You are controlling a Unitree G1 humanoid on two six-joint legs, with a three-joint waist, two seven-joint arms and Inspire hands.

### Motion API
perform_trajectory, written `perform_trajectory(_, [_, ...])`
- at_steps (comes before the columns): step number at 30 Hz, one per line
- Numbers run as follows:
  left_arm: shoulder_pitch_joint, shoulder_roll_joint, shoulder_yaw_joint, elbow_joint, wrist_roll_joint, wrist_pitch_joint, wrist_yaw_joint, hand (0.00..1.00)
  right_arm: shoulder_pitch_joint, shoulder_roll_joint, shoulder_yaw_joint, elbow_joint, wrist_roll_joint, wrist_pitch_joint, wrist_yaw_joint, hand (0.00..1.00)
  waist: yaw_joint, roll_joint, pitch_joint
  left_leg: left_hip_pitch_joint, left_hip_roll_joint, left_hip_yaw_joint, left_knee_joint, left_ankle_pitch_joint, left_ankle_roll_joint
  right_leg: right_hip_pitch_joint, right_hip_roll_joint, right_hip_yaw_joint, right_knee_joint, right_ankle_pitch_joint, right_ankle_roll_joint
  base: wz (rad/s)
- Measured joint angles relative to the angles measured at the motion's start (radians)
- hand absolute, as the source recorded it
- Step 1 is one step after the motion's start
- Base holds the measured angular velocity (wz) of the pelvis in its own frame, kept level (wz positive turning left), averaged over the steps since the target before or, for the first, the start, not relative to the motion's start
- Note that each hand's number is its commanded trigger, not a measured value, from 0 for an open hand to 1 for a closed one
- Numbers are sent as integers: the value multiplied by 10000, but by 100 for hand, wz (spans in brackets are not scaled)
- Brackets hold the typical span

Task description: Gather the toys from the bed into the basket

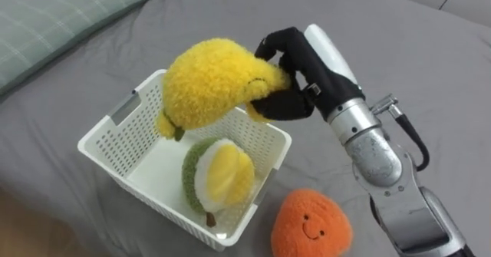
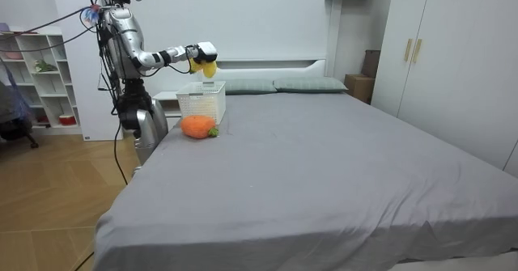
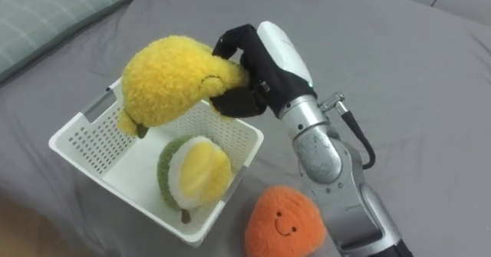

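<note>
Item 1: yellow toy (image 1: pixel 211 84). Elongated, fluffy plush with a small stitched face. It is held in the air over the basket, at its far rim, not yet let go. Status: in transit.

Item 2: right hand (image 1: pixel 295 80). Black-gloved. Its fingers and thumb are curled round the yellow toy's right side in a firm clasp, and the arm reaches in from the lower right.

Item 3: basket (image 1: pixel 107 146). White, perforated walls, handle slots at the ends. It rests on the bed, and part of its floor is bare.

Item 4: green toy (image 1: pixel 219 172). Green shell with a pale yellow middle, possibly a fruit, though the kind is hard to make out. It lies inside the basket against the near right wall. Status: collected.

Item 5: orange toy (image 1: pixel 311 226). Round plush with a smiling face. It sits on the bed just beside the basket's near right corner, outside it. Status: not yet collected.

Item 6: bed (image 1: pixel 383 34). Grey sheet, with a checked pillow (image 1: pixel 54 19) at the upper left. In the room view the robot stands at the bed's side by the head end.

Tally, as judged: one toy is in, one is about to be dropped in, and one remains. The likely remainder is to release the yellow toy over the basket, then pick up the orange toy.
</note>
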Motion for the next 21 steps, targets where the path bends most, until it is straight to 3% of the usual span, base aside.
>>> perform_trajectory(5, [30,-7,1,-255,10,119,84,0,-1,97,232,79,-11,238,4,0,125,-87,13,-7,-67,-171,44,3,25,74,-31,-63,1,-2,4,9])
perform_trajectory(10, [96,-23,0,-721,212,179,444,0,-5,177,262,485,151,256,22,0,470,-56,37,6,-74,-230,45,2,26,104,-23,28,-1,-6,9,3])
perform_trajectory(21, [371,6,6,-820,878,243,424,0,-5,188,259,524,198,246,48,0,496,5,79,18,-76,-294,51,3,22,139,-11,58,-14,-8,12,1])
